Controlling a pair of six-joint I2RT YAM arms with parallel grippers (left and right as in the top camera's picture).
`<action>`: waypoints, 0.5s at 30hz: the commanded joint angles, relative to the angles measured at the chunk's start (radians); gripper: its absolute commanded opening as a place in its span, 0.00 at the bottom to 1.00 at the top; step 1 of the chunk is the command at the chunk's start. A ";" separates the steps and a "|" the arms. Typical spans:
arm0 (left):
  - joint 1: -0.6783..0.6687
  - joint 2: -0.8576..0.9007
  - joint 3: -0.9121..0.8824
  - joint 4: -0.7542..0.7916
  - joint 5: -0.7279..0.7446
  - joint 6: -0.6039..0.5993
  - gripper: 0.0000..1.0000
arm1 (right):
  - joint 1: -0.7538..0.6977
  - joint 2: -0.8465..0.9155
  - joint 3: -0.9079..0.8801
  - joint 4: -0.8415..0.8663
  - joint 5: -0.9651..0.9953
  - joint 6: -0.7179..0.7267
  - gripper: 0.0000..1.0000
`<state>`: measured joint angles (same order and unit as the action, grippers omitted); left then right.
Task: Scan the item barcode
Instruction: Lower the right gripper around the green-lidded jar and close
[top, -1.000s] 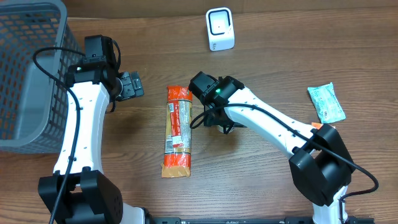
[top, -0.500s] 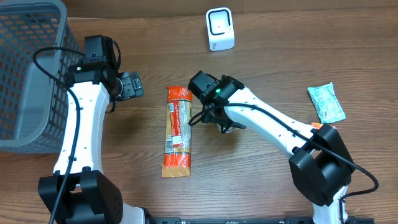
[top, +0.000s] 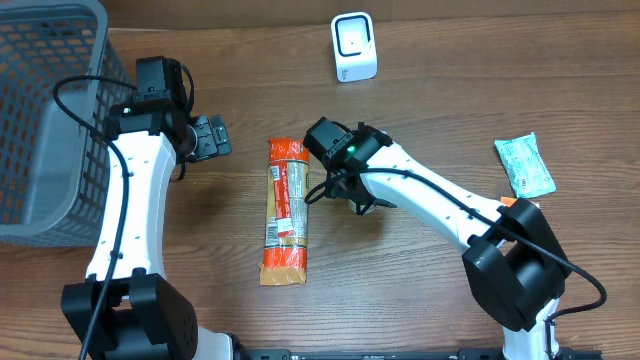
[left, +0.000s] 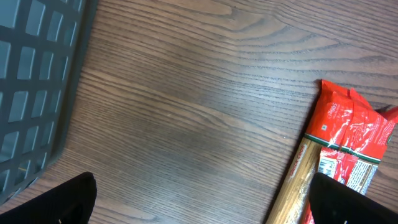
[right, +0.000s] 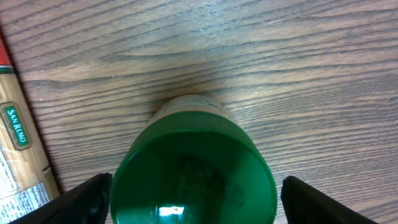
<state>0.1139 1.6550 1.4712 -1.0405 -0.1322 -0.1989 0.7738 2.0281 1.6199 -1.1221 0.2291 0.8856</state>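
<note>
Green and round, seen from straight above, the container (right: 193, 168) stands on the worktop (top: 450, 90) near the middle, just right of a long packet of pasta (top: 285, 212). The right gripper (right: 196, 190) hangs over it with its jaws set wide, one finger on either side and close to the container's rim. A thin gap shows on the right side, so it does not look clamped. From overhead the gripper hides the container almost wholly.

The pasta packet lies flat, its length running near to far, with orange-red ends and a printed label facing up. At the far edge, beyond the container and slightly to its left, a white scanner (top: 354, 47) stands well apart from it. A small green and white packet (top: 525, 165) lies off to the right. A grey mesh basket (top: 40, 120) fills the far left corner.

The left gripper (top: 212, 137) hovers between the basket and the pasta, jaws wide, holding nothing.

The worktop is brown wood with a clear grain. Nothing of the room beyond it shows.

There is one container, one pasta packet, one small packet, one scanner, one basket and two arms.
</note>
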 joint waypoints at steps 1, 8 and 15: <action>0.004 0.001 -0.006 0.001 -0.005 0.009 1.00 | -0.001 -0.021 -0.011 0.005 0.020 0.008 0.85; 0.004 0.001 -0.006 0.001 -0.005 0.009 1.00 | 0.000 -0.021 -0.011 0.019 0.019 -0.016 0.76; 0.004 0.001 -0.006 0.001 -0.005 0.009 1.00 | -0.001 -0.021 -0.011 0.042 0.010 -0.143 0.76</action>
<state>0.1139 1.6550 1.4712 -1.0405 -0.1322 -0.1989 0.7738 2.0281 1.6169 -1.0885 0.2352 0.8070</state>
